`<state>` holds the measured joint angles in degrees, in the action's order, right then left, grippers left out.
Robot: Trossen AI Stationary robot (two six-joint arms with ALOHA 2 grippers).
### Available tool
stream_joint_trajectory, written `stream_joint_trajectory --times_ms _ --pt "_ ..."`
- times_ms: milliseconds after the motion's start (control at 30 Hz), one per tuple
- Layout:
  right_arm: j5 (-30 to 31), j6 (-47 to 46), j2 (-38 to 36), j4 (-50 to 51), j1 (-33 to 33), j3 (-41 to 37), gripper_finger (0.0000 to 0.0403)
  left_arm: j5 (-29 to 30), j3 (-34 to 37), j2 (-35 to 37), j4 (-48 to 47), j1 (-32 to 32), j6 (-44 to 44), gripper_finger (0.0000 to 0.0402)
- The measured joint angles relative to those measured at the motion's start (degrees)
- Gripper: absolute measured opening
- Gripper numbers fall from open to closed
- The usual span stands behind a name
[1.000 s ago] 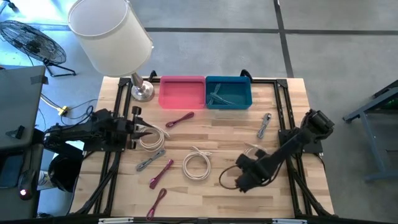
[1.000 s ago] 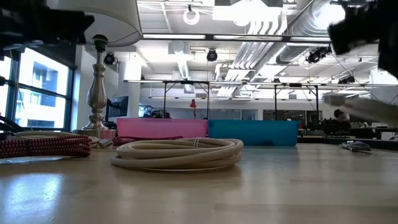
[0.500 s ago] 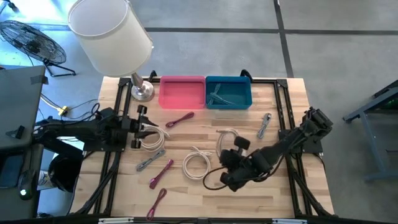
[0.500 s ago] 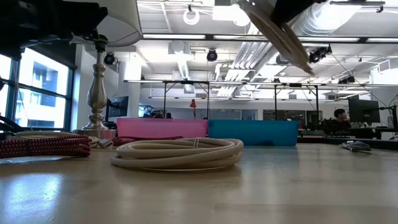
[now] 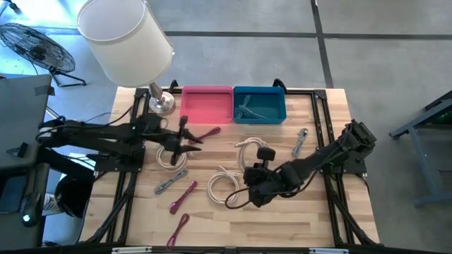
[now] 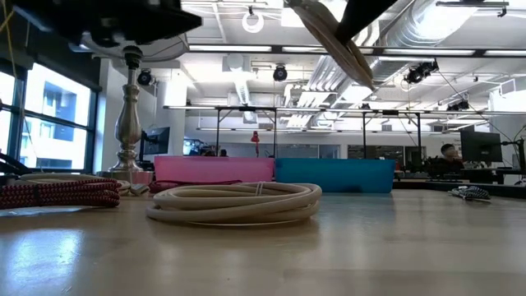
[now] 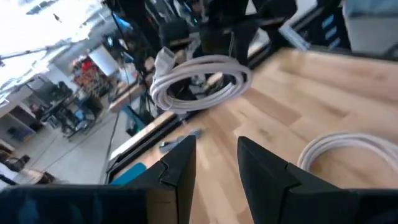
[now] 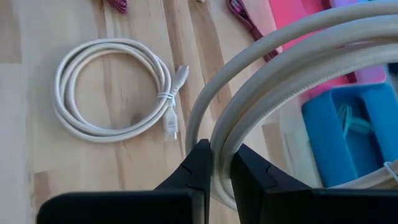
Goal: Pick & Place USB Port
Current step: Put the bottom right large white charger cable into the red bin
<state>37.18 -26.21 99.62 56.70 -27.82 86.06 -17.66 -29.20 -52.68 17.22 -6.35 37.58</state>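
Note:
A white coiled USB cable [image 5: 247,145] hangs in my right gripper [image 5: 253,159], raised over the middle of the table; the low view shows it high up [image 6: 335,39], and the left wrist view shows it farther off [image 7: 200,82]. My right gripper [image 8: 221,155] is shut on it. My left gripper [image 5: 189,138] hovers open over the table's left part, beside a dark red cable [image 5: 205,134] and above another white coil [image 5: 169,156]; its fingers [image 7: 216,163] touch nothing. A third white coil [image 5: 222,185] lies flat on the table. The pink bin [image 5: 206,104] and the blue bin [image 5: 259,104] stand at the far edge. My right gripper pinches several strands of the coil's loop [image 8: 219,138] together between its two fingers, which lie across the strands. The coil is lifted clear of the table and its loop stands out beyond the fingertips [image 8: 292,56].
A lamp [image 5: 124,37] stands at the far left corner on its metal base [image 5: 161,104]. Grey cables [image 5: 171,182] [image 5: 300,141] and red cables [image 5: 182,196] [image 5: 177,229] lie scattered on the wood. The blue bin holds a pale cable [image 5: 251,109].
My right gripper has carried the white coil from the table's near right part toward the left and far side, rising. My left gripper has moved toward the table's right, out over the white coil and next to the red cable.

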Motion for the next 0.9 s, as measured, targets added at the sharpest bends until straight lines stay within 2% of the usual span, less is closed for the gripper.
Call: stream_joint_trajectory --times_ms 200,300,433,533,700,900 --pt "-0.43 4.77 -0.01 -1.29 0.12 0.02 0.0031 -3.72 -7.94 -7.09 -4.07 0.04 6.56 0.0115" --pt "-0.53 5.54 -0.04 -1.34 0.02 0.02 0.0031 -0.04 -9.94 -8.34 -4.03 0.02 8.38 0.0115" --pt "-0.89 5.72 -0.09 -1.54 -0.08 0.02 0.0031 1.33 -10.88 -8.40 -3.37 0.00 9.33 0.0115" --pt "-1.08 5.88 -0.09 -1.64 -0.40 0.02 0.0031 1.16 -11.57 -8.40 -3.03 0.02 8.52 0.0115" --pt "-1.06 6.27 -0.09 -2.40 -1.31 0.02 0.0031 -2.32 -12.16 -8.38 -0.61 0.00 5.10 0.0115" --pt "-0.64 7.00 -0.09 -4.62 -3.05 0.04 0.0031 1.99 -12.16 -8.23 -0.27 0.01 -0.20 0.0128"
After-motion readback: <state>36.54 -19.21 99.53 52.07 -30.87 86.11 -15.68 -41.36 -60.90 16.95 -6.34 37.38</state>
